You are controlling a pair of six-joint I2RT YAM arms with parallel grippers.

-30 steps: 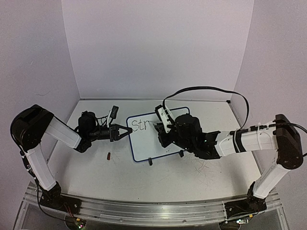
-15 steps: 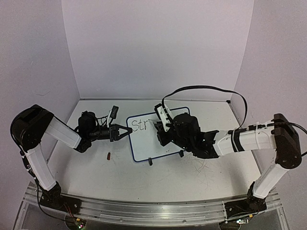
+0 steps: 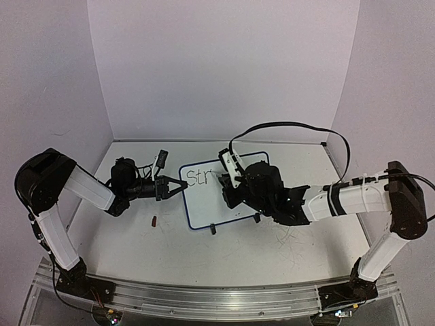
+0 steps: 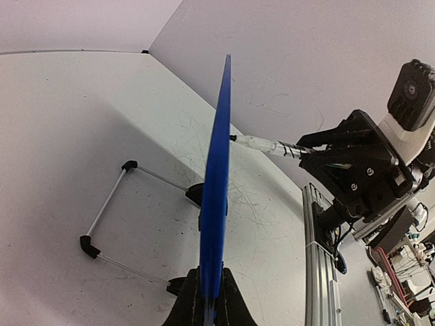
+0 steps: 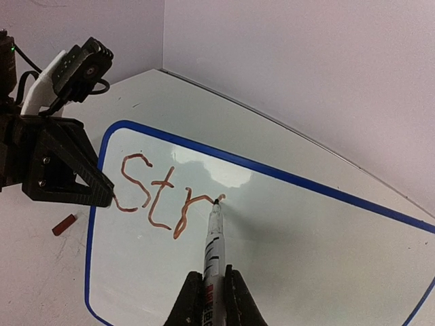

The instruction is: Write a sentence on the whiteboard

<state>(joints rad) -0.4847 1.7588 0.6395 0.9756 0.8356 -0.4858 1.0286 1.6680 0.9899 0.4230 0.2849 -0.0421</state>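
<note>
The whiteboard (image 3: 207, 205) stands tilted on two black clip feet (image 3: 213, 229) at the table's middle. The letters "Str" (image 3: 198, 178) are on its upper left, reddish-brown in the right wrist view (image 5: 146, 190). My left gripper (image 3: 178, 185) is shut on the board's left rim, which shows edge-on as a blue strip (image 4: 219, 170) between its jaws (image 4: 209, 299). My right gripper (image 5: 209, 288) is shut on a white marker (image 5: 214, 238). The marker's tip touches the board (image 5: 306, 238) at the end of the "r". The right gripper sits over the board's right half (image 3: 230, 191).
A small red marker cap (image 3: 154, 220) lies on the table left of the board and shows in the right wrist view (image 5: 63, 225). A wire stand (image 4: 102, 210) lies behind the board. Walls close the table at the back and sides. The right arm's cable (image 3: 292, 125) loops above the board.
My right gripper has edged slightly left with the marker, drawing the end of the "r". The left gripper and the board have not moved.
</note>
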